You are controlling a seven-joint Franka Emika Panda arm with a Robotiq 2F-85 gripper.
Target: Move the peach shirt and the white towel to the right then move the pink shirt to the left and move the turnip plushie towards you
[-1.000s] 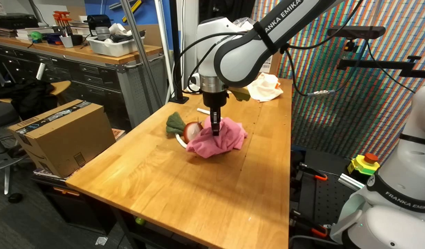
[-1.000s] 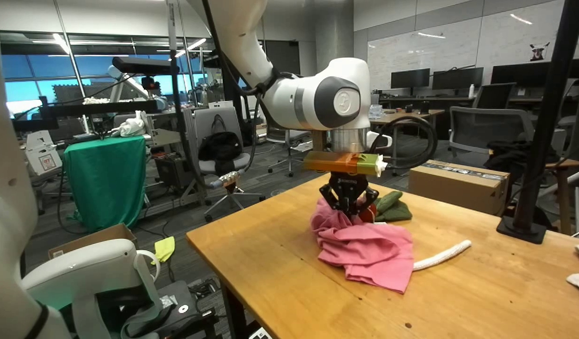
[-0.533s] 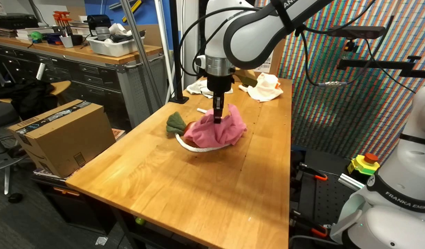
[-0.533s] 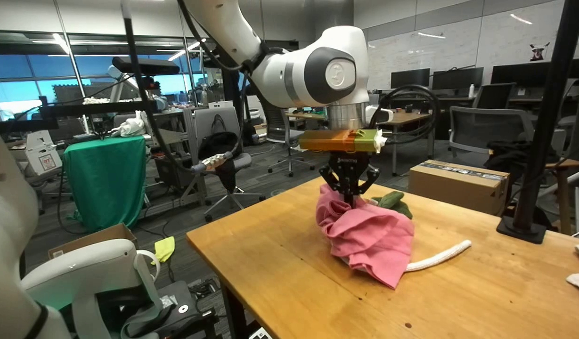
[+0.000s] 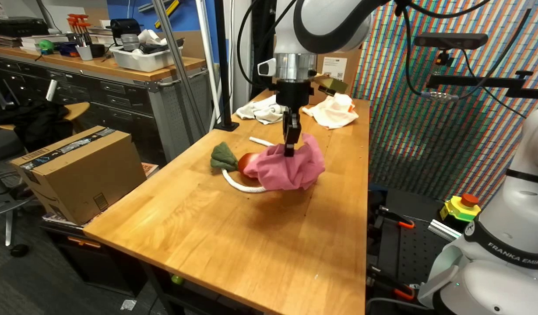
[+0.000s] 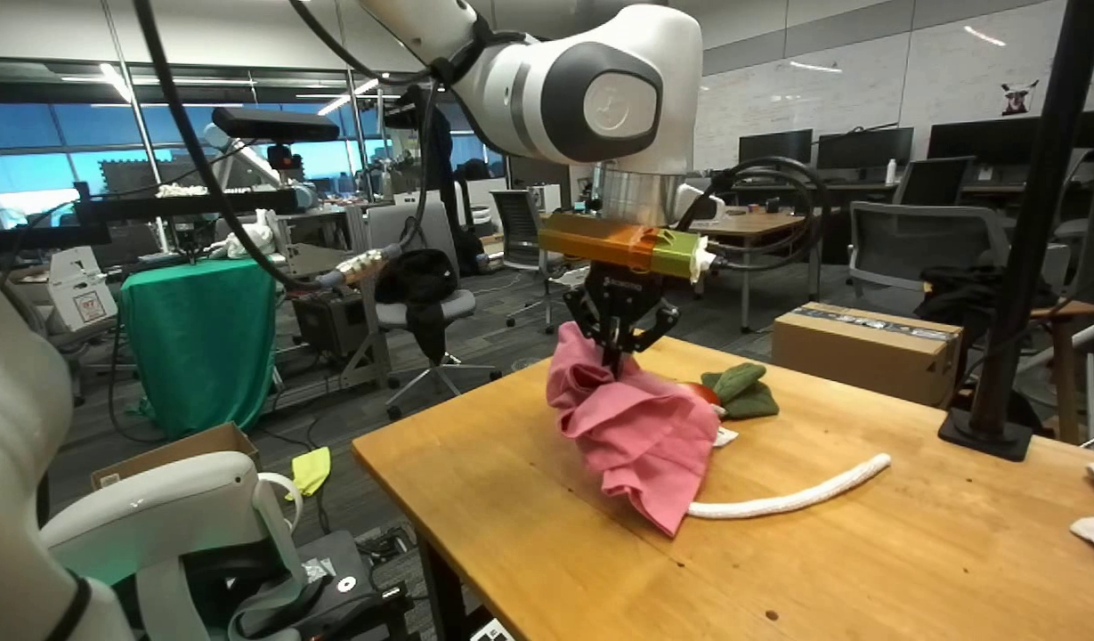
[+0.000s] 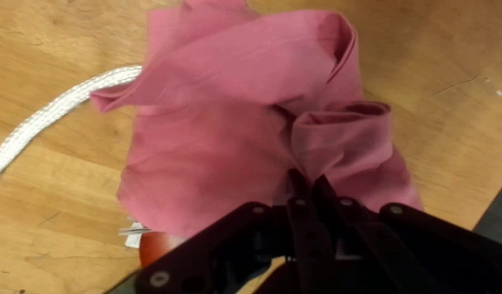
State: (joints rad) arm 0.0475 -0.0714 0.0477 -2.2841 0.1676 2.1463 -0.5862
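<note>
With my hand [image 6: 611, 363] clamped on the pink shirt [image 6: 640, 436], gathered over the bench [image 5: 198, 236] beside the turnip plushie [image 5: 246, 162], I judge this the shirt-to-the-left step, and next I should carry it clear, away from the peach shirt [image 5: 333, 113] and white towel [image 5: 263, 109].

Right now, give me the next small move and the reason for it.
I'd probably lift the pink shirt slightly before any swing to the robot's left: the pincer is shut on it, but in both exterior views its low-hanging cloth hides part of the white cord and the turnip plushie, and might drag them.
</note>
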